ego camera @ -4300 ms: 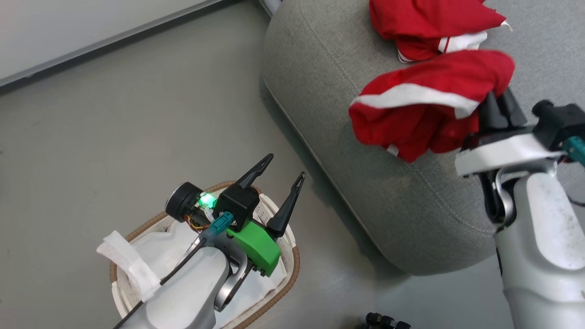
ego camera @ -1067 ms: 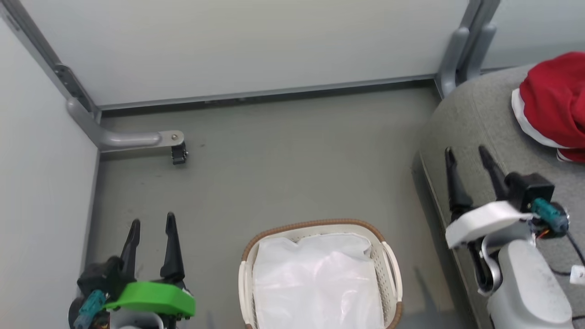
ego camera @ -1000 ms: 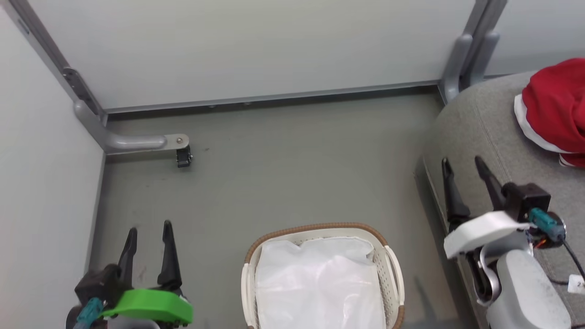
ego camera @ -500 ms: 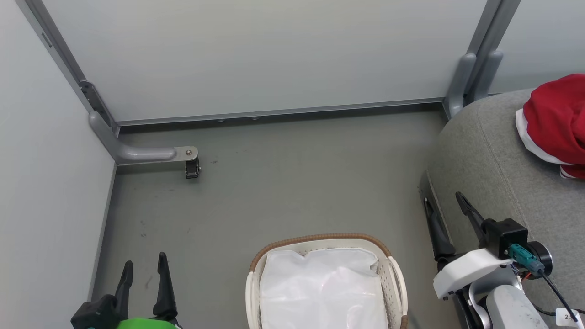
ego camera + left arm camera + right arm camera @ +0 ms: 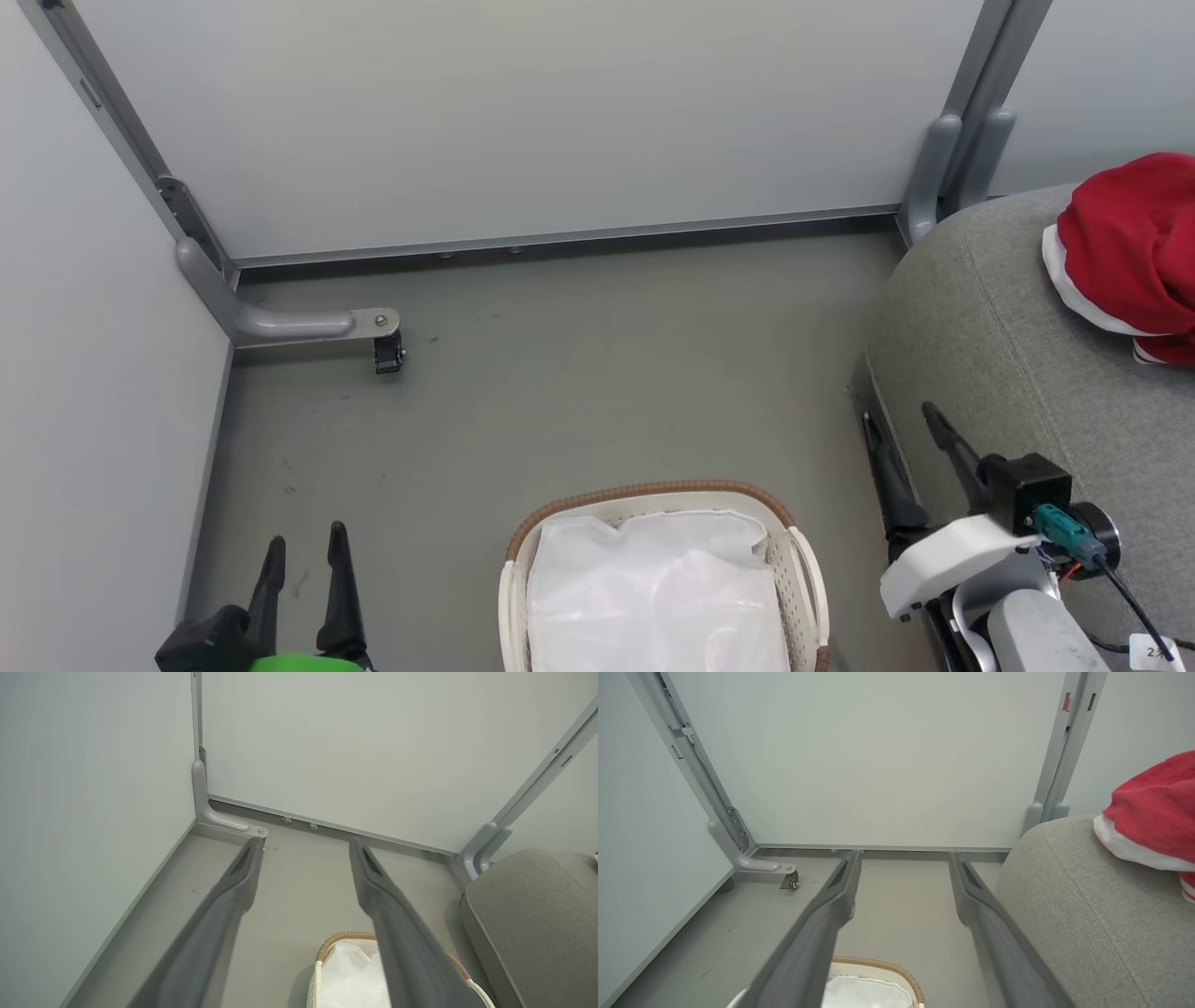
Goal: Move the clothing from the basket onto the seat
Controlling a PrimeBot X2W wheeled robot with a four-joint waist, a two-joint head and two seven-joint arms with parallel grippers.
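Jaws both gape wide, empty; red, white-trimmed clothing (image 5: pixel 1134 247) lies crumpled on grey seat (image 5: pixel 990 355).

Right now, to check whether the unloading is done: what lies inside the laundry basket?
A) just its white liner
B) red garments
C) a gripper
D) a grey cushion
A: in the head view the laundry basket shows a white liner and no red fabric in the part in view, while the red clothing lies on the grey sofa seat.
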